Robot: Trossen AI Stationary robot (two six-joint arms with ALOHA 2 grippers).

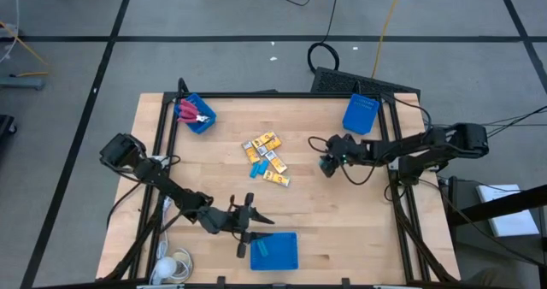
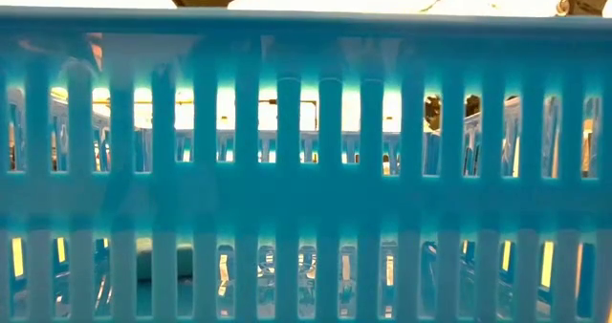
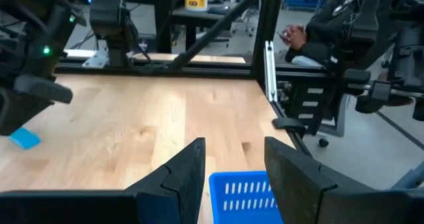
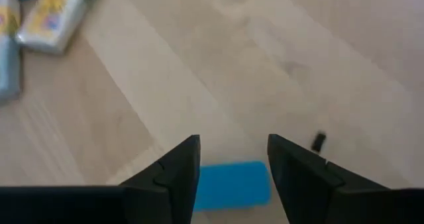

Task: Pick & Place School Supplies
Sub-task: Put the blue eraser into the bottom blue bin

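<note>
The right gripper (image 4: 232, 159) hangs low over the counter (image 1: 342, 212), fingers parted around a light-blue oblong piece (image 4: 232, 183) without gripping it. The left gripper (image 3: 235, 168) waits above a blue bin (image 3: 244, 192), fingers parted and empty.

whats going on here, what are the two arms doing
Two robot arms are sorting school supplies on a wooden table into blue bins. The right tool hovers low with its jaws apart on either side of a light-blue oblong piece, near the pile of yellow-orange packs. The left tool, jaws apart, holds nothing and sits by the near bin, which has a blue piece inside. Red-handled scissors lie in the far-left bin.
</note>
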